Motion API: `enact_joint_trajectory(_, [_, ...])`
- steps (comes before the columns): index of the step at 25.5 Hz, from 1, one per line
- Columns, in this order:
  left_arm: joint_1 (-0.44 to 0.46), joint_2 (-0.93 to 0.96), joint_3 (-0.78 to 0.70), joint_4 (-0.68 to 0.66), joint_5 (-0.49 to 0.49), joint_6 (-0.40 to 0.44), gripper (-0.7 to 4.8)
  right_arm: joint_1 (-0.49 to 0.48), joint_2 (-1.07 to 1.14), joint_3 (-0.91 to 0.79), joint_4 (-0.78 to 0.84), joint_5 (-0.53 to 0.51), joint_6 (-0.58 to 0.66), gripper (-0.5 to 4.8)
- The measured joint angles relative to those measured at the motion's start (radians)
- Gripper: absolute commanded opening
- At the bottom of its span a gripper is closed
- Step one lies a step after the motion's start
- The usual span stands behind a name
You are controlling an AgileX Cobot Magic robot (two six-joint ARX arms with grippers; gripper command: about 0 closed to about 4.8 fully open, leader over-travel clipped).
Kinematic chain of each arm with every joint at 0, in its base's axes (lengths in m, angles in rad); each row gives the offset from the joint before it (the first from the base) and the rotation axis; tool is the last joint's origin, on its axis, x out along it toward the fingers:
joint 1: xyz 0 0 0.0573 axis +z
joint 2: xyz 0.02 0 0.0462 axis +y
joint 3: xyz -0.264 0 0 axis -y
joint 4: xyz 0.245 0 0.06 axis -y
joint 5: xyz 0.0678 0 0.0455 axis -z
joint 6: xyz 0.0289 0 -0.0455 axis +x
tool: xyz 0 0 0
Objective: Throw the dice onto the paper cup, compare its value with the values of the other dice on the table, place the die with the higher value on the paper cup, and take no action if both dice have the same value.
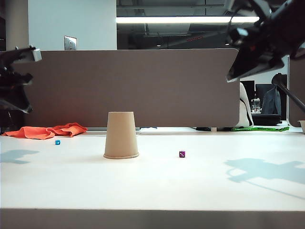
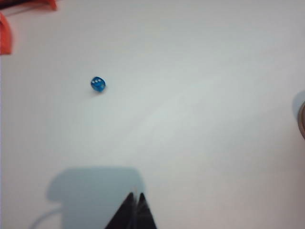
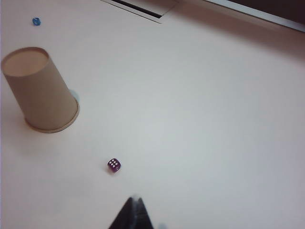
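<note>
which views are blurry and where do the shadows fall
Exterior view: sharp, arm shadows on the table at both sides. Left wrist view: soft, the shut left hand shadowed near the blue die. Right wrist view: soft, the right hand shut.

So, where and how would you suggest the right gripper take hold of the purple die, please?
Probably from straight above, pinching two opposite side faces. The purple die is a tiny cube lying flat on the table, clear of the upturned paper cup, so nothing blocks either side. The right gripper hangs shut above it and would have to open first.
</note>
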Motion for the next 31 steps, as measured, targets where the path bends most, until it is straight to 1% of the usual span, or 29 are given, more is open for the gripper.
enact_joint_trajectory(7, [0.007, -0.095, 0.0, -0.035, -0.029, 0.008, -0.06, 0.0, 0.083, 0.0, 0.092, 0.0, 0.037, 0.0])
enact_joint_trajectory(8, [0.007, -0.105, 0.0, -0.045, -0.032, 0.008, -0.05, 0.0, 0.097, 0.006, 0.104, 0.0, 0.04, 0.02])
enact_joint_trajectory(10, [0.007, -0.134, 0.0, -0.079, -0.034, 0.007, -0.05, 0.0, 0.139, 0.04, 0.114, 0.0, 0.044, 0.23])
enact_joint_trajectory(12, [0.007, -0.147, 0.0, -0.102, -0.04, -0.003, -0.05, 0.0, 0.169, 0.076, 0.109, 0.001, 0.045, 0.26])
enact_joint_trajectory(15, [0.007, -0.155, 0.0, -0.141, -0.048, -0.047, -0.05, 0.008, 0.218, 0.143, 0.074, 0.002, 0.047, 0.41])
enact_joint_trajectory(17, [0.007, -0.156, 0.0, -0.156, -0.049, -0.066, -0.05, 0.012, 0.255, 0.195, 0.035, 0.0, 0.046, 0.79])
enact_joint_trajectory(19, [0.007, -0.155, 0.0, -0.165, -0.048, -0.079, -0.05, 0.024, 0.299, 0.268, -0.054, 0.001, 0.047, 1.11])
enact_joint_trajectory(20, [0.007, -0.156, 0.0, -0.161, -0.048, -0.088, -0.05, 0.028, 0.319, 0.301, -0.114, 0.0, 0.046, 1.15])
enact_joint_trajectory(22, [0.007, -0.156, 0.0, -0.161, -0.049, -0.093, -0.05, 0.037, 0.338, 0.328, -0.164, 0.0, 0.047, 1.17])
enact_joint_trajectory(29, [0.007, -0.155, 0.0, -0.148, -0.048, -0.1, -0.06, 0.064, 0.364, 0.338, -0.227, 0.002, 0.046, 1.17])
enact_joint_trajectory(31, [0.007, -0.156, 0.0, -0.147, -0.049, -0.103, -0.05, 0.083, 0.375, 0.338, -0.23, 0.021, 0.046, 1.17])
